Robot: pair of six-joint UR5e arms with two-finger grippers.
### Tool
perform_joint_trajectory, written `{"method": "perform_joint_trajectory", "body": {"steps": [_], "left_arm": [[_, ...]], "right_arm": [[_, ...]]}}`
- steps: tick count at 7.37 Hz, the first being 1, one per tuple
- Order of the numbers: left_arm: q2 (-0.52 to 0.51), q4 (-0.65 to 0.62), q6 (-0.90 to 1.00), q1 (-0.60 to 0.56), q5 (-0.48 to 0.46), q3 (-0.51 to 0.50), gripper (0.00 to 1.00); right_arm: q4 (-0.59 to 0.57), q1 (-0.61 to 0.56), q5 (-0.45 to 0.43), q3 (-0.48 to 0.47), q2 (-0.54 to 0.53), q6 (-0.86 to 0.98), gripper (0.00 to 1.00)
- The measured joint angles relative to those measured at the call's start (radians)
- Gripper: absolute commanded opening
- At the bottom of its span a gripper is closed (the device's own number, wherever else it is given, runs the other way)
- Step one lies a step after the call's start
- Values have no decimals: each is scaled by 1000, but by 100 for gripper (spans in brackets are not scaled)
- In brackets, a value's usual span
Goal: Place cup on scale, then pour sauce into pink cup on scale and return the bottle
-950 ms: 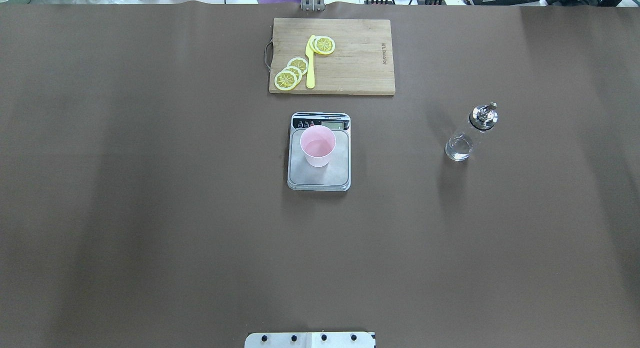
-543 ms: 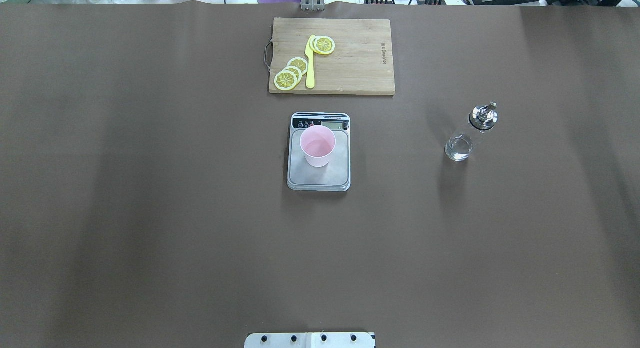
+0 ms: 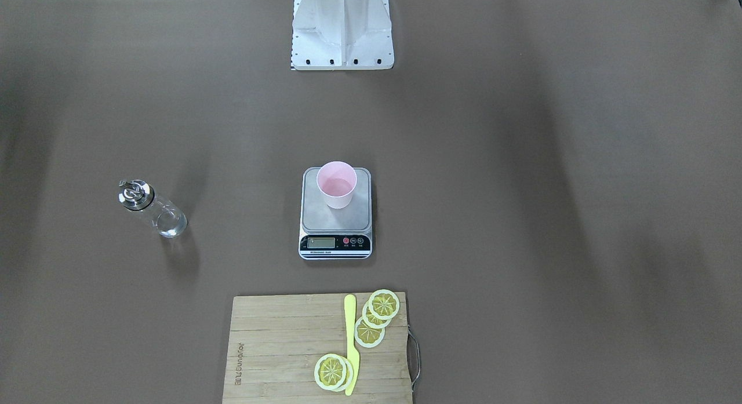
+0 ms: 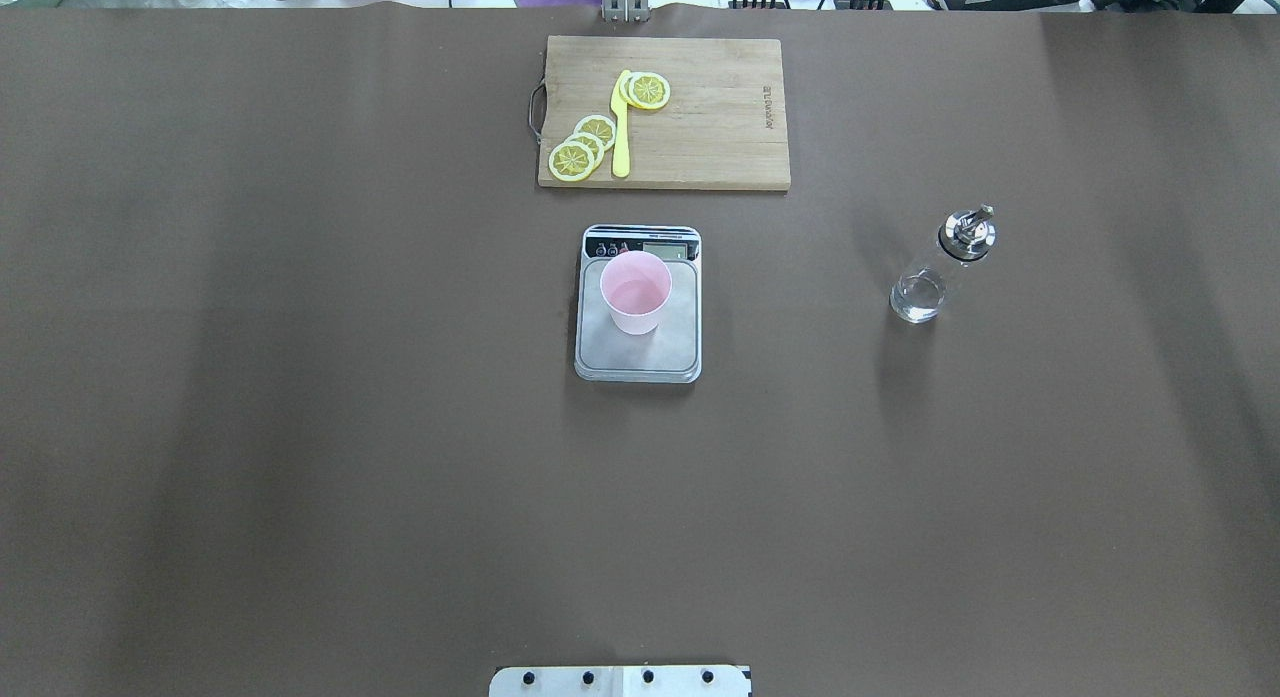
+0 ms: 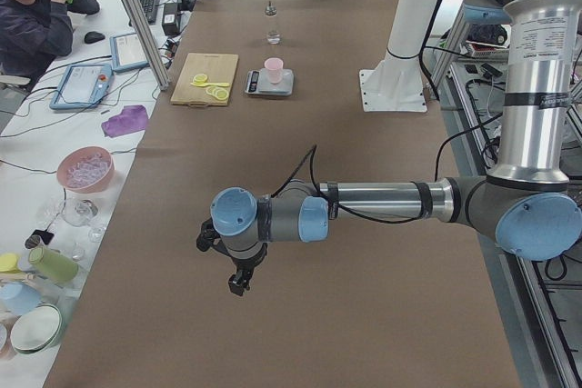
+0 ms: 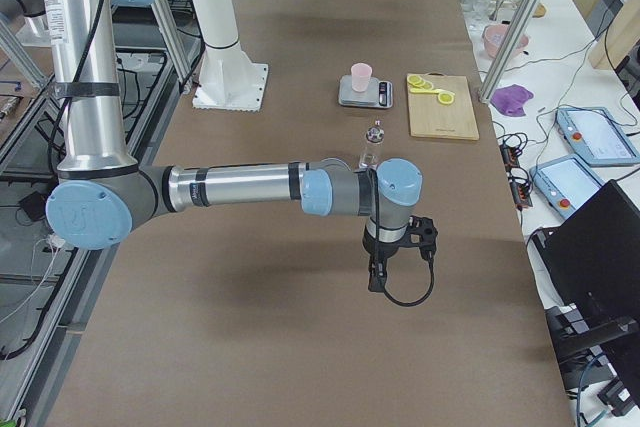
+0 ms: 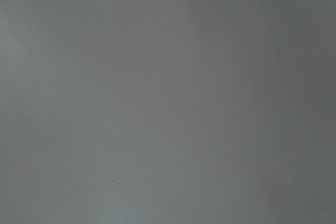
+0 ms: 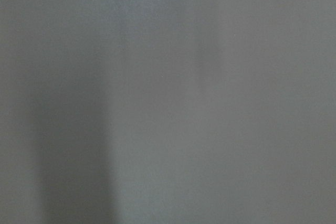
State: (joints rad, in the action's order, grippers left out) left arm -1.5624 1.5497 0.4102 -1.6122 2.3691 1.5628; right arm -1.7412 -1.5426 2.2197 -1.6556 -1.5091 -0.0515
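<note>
- Change check: against the overhead view from a second ago, nothing on the tabletop [image 4: 300, 427] has shifted. The cup, scale and bottle sit exactly as they did.
- Cup [image 4: 636, 292]: upright on the scale [image 4: 645, 355], near its middle and inside the platform edges. The first step reads as done.
- Bottle [image 4: 935, 272]: upright on the robot's right, well apart from the scale, cap on, nothing gripping it.
- Sauce: cannot tell whether any is in the cup, as the liquid is clear and the cup's inside only looks pink.
- Left arm [image 5: 364, 202] and right arm [image 6: 240, 187]: both well above bare tabletop at the table's two ends, far from the things. They show only in the side views, so I cannot tell if the jaws are apart or together. Both wrist views show only brown surface.
- Judgement: either all steps are finished with the arms away, or the pour has yet to start. The stillness of the things fits both.
- Surroundings: cutting board [image 4: 720, 127] beyond the scale, near it but apart, carrying lemon slices [image 4: 572, 161] and a yellow knife [image 4: 621, 142].
- Nothing lies between bottle and scale.
</note>
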Motion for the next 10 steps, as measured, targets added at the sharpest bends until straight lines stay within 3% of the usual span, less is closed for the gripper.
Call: {"method": "perform_joint_trajectory", "body": {"steps": [2, 10], "left_arm": [[-3, -22, -51, 0, -3, 31, 98], [-11, -72, -62, -42, -15, 71, 98]], "right_arm": [[-132, -7, -10, -75, -9, 13, 100], [-138, 0, -6, -81, -42, 5, 100]]}}
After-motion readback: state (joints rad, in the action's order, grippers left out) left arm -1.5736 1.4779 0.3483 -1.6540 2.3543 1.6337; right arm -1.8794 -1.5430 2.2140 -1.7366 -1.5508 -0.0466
